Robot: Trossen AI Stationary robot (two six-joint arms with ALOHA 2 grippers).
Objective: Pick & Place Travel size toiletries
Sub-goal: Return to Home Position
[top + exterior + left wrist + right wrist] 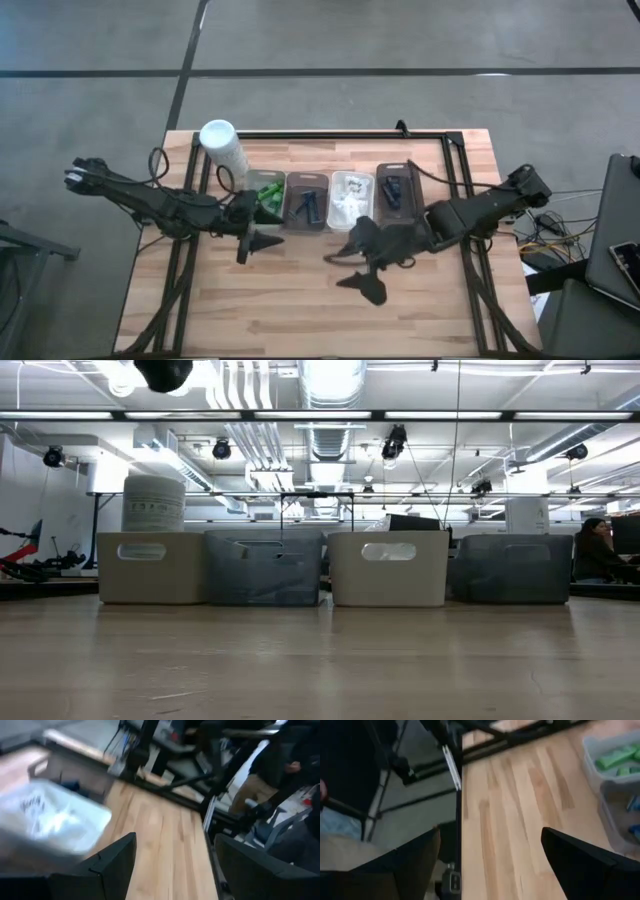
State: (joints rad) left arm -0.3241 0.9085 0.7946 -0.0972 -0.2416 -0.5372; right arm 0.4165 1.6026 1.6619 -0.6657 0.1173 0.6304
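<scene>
Four small trays stand in a row across the table's middle. From left to right they hold green bottles (pixel 268 196), dark razors (pixel 307 204), white puffs (pixel 350 196) and black sticks (pixel 394 188). My left gripper (pixel 262 247) hovers open just in front of the green-bottle tray. Its wrist view shows its fingers apart (pixel 175 865) with only bare wood between them and the puff tray (pixel 50 820) beyond. My right gripper (pixel 352 272) hangs open above the table in front of the puff tray. Nothing is between its fingers (pixel 490 860), and the green bottles (pixel 615 757) show farther off.
A tall white cylinder (pixel 222 146) stands at the far left, behind the tray row. A black frame (pixel 330 133) runs along the far edge and down both sides of the table. Bare wood (pixel 300 310) lies in front of the trays. A person (pixel 597 550) sits in the room beyond.
</scene>
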